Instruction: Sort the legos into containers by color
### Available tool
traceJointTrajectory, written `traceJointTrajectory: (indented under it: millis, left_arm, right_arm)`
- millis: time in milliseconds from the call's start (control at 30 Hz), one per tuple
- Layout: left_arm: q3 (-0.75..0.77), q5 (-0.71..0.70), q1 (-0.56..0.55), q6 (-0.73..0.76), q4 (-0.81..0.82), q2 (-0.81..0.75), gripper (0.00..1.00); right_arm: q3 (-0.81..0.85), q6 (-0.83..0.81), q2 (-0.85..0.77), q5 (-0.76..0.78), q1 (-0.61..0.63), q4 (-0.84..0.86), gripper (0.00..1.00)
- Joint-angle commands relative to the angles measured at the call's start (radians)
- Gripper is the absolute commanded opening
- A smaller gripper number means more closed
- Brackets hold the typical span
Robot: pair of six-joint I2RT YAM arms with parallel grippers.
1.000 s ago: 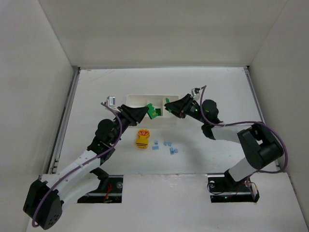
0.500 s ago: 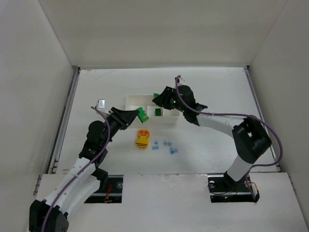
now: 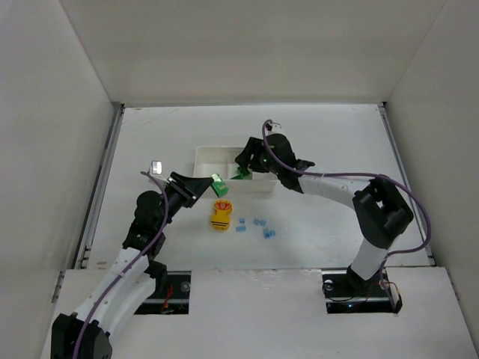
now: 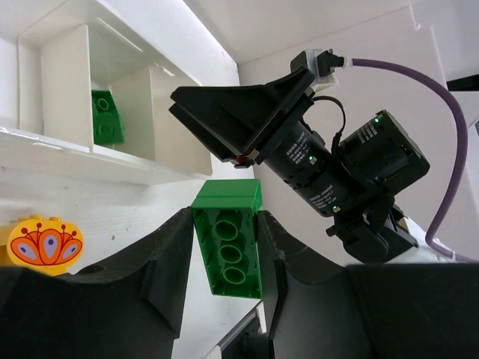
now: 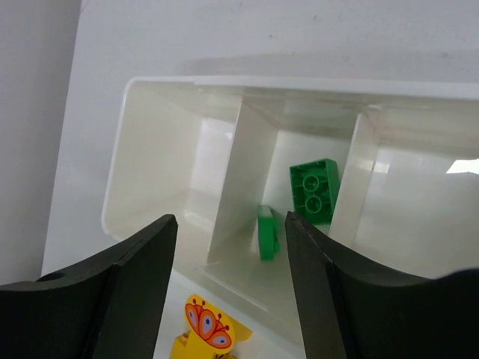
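The white three-compartment tray (image 3: 209, 157) lies mid-table. My left gripper (image 3: 212, 185) is shut on a green brick (image 3: 221, 186), (image 4: 228, 239) and holds it just in front of the tray's near wall. My right gripper (image 3: 243, 159) hangs over the tray, open and empty (image 5: 228, 218). Two green bricks (image 5: 314, 191), (image 5: 267, 233) lie in the middle compartment. A yellow brick with a printed butterfly (image 3: 221, 215), (image 5: 206, 336) sits in front of the tray. Several small light blue bricks (image 3: 258, 223) lie to its right.
White walls enclose the table on three sides. The tray's left compartment (image 5: 165, 172) holds nothing that I can see. In the left wrist view the right arm's wrist (image 4: 329, 172) is close behind the held brick, above the tray (image 4: 67, 82).
My left gripper has pulled back from over the tray toward the near left, still holding its green brick. My right gripper has swung left over the tray and now holds nothing.
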Motion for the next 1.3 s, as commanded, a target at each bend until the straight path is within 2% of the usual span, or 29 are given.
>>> traceJointTrajectory:
  millis: [0, 200, 333, 433, 533, 733, 1167, 1233, 1267]
  left_arm:
    - [-0.005, 0.026, 0.007, -0.013, 0.068, -0.006, 0.16]
    - [-0.028, 0.026, 0.012, -0.019, 0.099, -0.01, 0.16]
    - [-0.044, 0.027, 0.001, -0.046, 0.143, -0.009, 0.16]
    - [-0.053, 0.038, -0.013, -0.066, 0.18, -0.009, 0.16]
    - [-0.071, 0.032, -0.03, -0.1, 0.198, -0.035, 0.16]
    - [-0.103, 0.014, -0.059, -0.134, 0.195, -0.108, 0.16]
    - [-0.151, -0.072, -0.162, -0.137, 0.218, -0.154, 0.15]
    - [-0.152, -0.077, -0.165, -0.137, 0.223, -0.161, 0.15]
    - [-0.152, -0.077, -0.166, -0.137, 0.226, -0.161, 0.15]
  right_arm:
    - [0.014, -0.013, -0.064, 0.006, 0.01, 0.032, 0.66]
    - [-0.234, 0.011, -0.336, -0.066, 0.027, 0.171, 0.6]
    - [-0.428, 0.1, -0.49, -0.236, 0.045, 0.37, 0.68]
    - [-0.491, 0.171, -0.51, -0.342, 0.088, 0.505, 0.8]
    - [-0.521, 0.207, -0.501, -0.363, 0.143, 0.616, 0.88]
    - [-0.538, 0.254, -0.466, -0.36, 0.18, 0.691, 0.91]
    - [-0.532, 0.343, -0.343, -0.349, 0.192, 0.744, 0.74]
    - [-0.537, 0.344, -0.334, -0.338, 0.199, 0.745, 0.7]
    - [-0.538, 0.344, -0.329, -0.335, 0.202, 0.745, 0.64]
